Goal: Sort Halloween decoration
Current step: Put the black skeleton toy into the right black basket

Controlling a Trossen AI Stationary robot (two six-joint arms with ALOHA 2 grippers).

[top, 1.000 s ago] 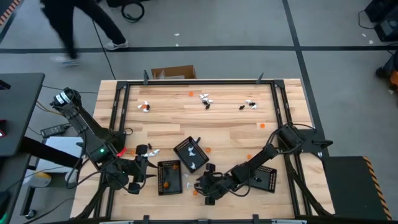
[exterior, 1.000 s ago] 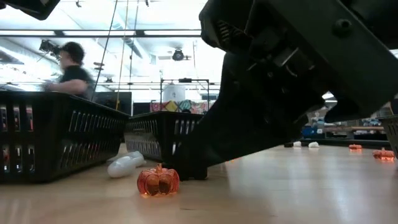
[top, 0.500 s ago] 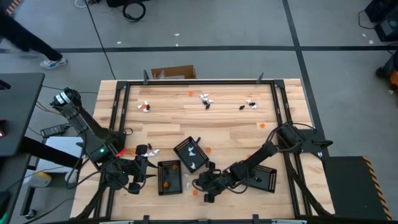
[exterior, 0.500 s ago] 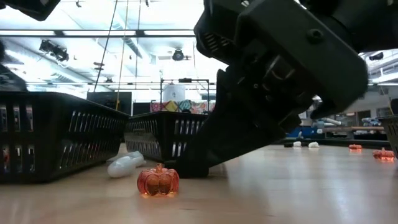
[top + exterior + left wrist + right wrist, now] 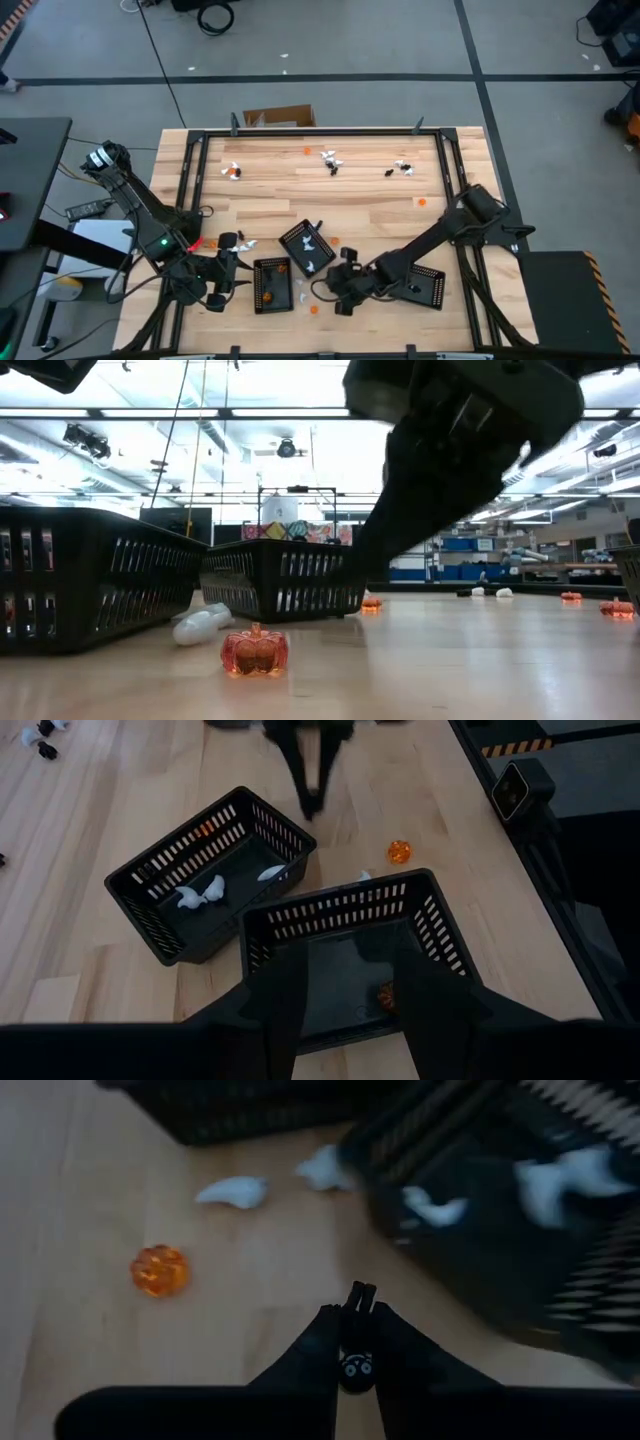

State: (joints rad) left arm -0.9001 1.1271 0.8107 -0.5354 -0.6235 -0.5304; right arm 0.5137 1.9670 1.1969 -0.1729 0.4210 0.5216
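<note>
Right gripper [image 5: 332, 290] has lifted, jaws closed on a black piece [image 5: 357, 1365].

you won't find any text, label, brand, number or sign that can be read in these views. the black trays [image 5: 210, 880] carry no lettering, and the bench [image 5: 370, 200] shows only bare wood grain. the striped orange and black marking [image 5: 515, 747] beside the bench frame is a pattern, with no words on it. the shelves in the room beyond [image 5: 470, 550] are too far off for you to make out any writing.
</note>
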